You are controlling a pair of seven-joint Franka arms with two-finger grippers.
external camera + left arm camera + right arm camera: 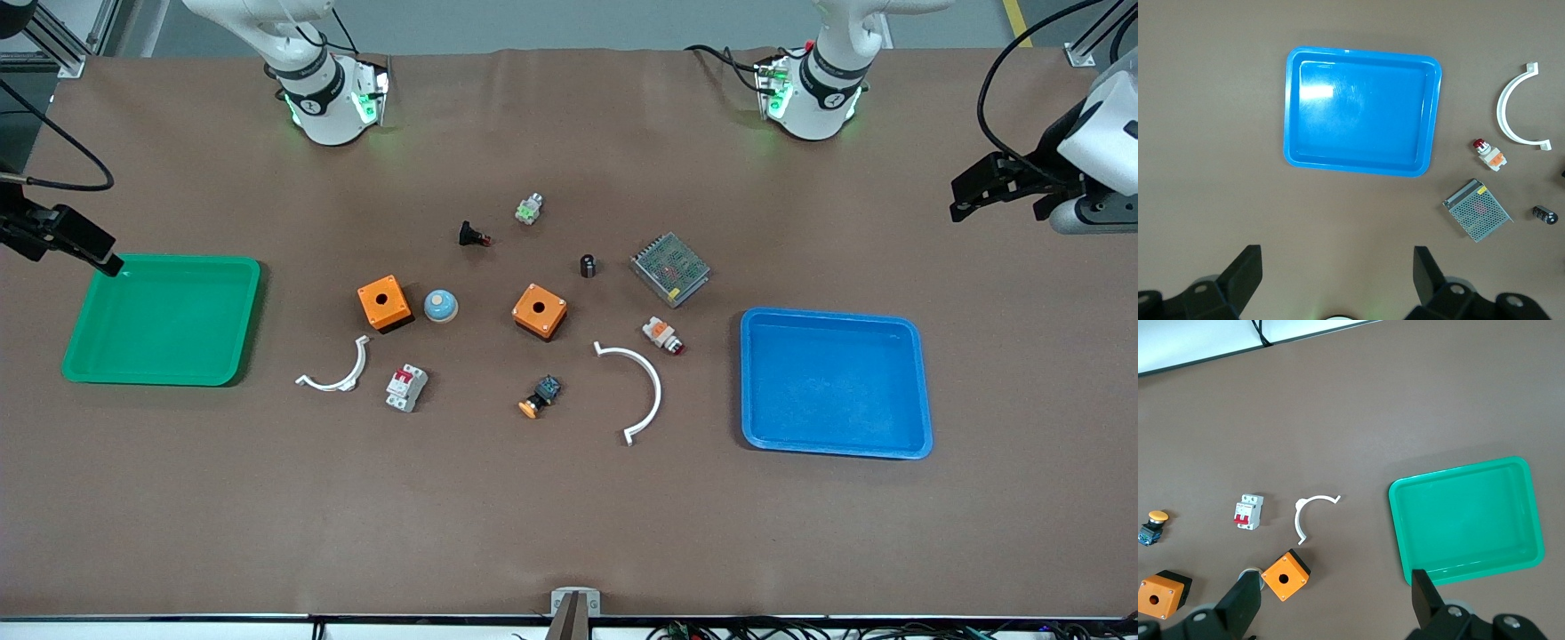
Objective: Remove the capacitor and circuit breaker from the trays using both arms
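Note:
The capacitor [588, 266], a tiny black cylinder, stands near the table's middle beside the mesh box; it also shows in the left wrist view [1545, 215]. The breaker [406, 388], a light-grey block with red levers, lies beside the small white arc and shows in the right wrist view [1249, 512]. My left gripper [965, 200] hangs open and empty over the table's left-arm end, its fingers [1245, 273] wide apart. My right gripper [93, 252] hangs open and empty over the green tray's corner, fingers [1426, 600] wide apart.
A green tray [89, 369] lies at the right arm's end and a blue tray [756, 427] toward the left arm's end. Between them lie two orange boxes [384, 303] [540, 311], a blue dome [440, 306], two white arcs [338, 382] [653, 382], a mesh box [670, 268] and small switch parts.

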